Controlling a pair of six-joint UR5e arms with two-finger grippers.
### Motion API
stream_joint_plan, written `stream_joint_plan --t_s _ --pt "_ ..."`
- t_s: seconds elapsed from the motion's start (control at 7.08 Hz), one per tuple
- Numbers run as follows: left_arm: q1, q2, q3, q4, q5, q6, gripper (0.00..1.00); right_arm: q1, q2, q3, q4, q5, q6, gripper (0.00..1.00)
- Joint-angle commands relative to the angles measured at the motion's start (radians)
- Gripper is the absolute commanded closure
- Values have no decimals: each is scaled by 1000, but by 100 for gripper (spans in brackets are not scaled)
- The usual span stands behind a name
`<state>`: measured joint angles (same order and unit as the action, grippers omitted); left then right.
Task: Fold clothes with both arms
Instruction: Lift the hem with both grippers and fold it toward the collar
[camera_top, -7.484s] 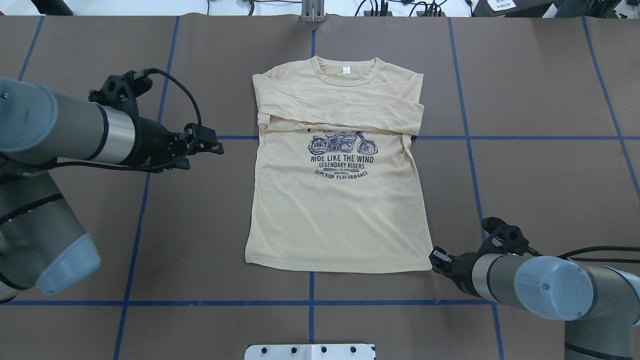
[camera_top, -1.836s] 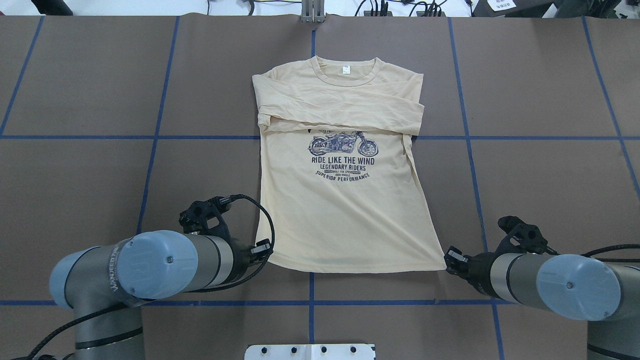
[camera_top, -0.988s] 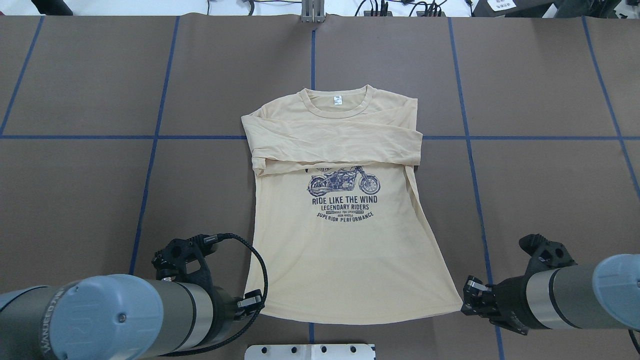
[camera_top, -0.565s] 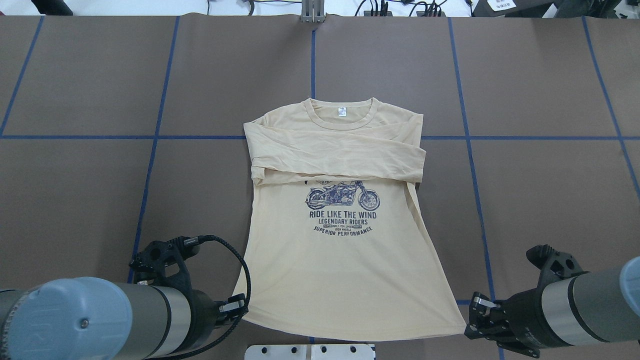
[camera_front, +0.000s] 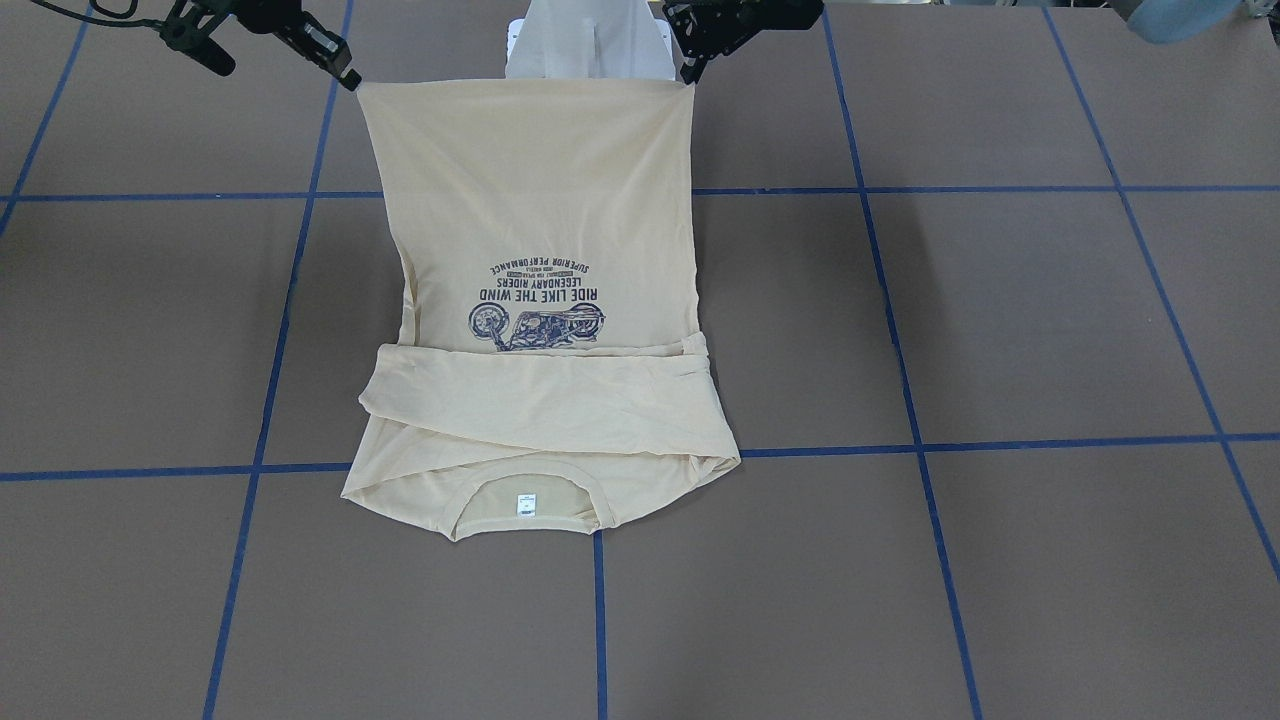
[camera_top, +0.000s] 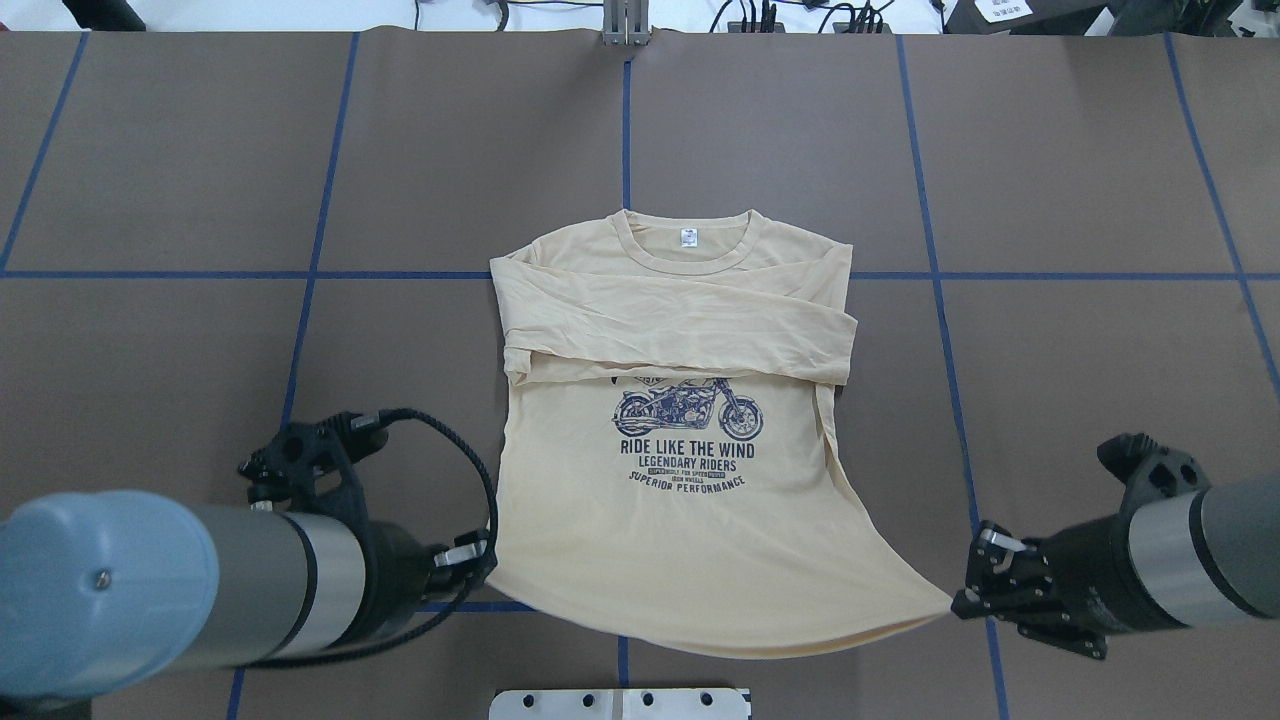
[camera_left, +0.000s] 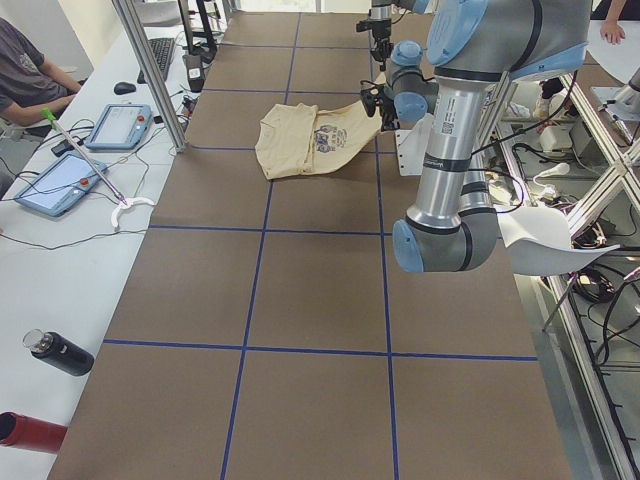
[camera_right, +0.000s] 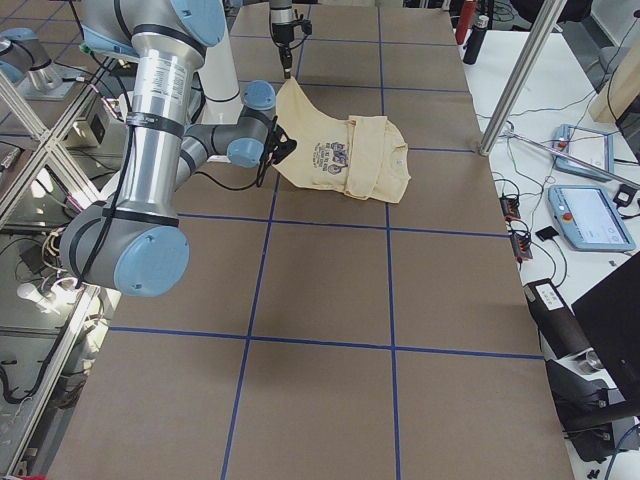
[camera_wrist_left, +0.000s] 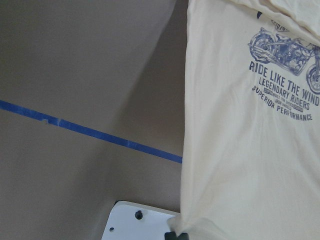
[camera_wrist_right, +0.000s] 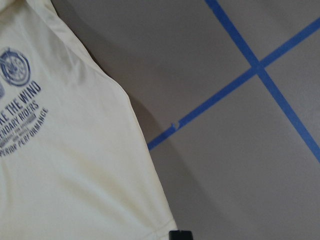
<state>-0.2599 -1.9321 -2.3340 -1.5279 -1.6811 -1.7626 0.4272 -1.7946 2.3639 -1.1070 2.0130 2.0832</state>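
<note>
One cream T-shirt (camera_top: 680, 520) lay at the middle of the bench (camera_top: 1100, 180), collar toward 12 o'clock in the overhead view. Its two sleeves (camera_top: 690, 325) were folded across the chest above the motorcycle print (camera_top: 688, 415). Two arms met it, the left arm (camera_top: 260, 590) at 7 o'clock and the right arm (camera_top: 1150, 565) at 5 o'clock. The left jaws were clamped on one hem corner and the right jaws on the other, with the hem raised off the bench.

Your cream T-shirt (camera_top: 690, 520), print up, sleeves crossed over chest, hem corners held aloft in left pincer (camera_top: 482, 566), right pincer (camera_top: 962, 600)
</note>
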Motion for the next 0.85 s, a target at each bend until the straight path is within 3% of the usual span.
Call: stream_joint_plan --t_s 0.0,0.28,0.71 --pt "-164 -45 190 -148 -5 104 100 207 244 -162 -203 47 -149 100" --pt "-290 -60 385 -353 -8 136 100 339 482 -340 -434 64 -382 100" --pt "-392 -164 620 -467 -6 161 100 423 657 -640 -441 56 -621 100"
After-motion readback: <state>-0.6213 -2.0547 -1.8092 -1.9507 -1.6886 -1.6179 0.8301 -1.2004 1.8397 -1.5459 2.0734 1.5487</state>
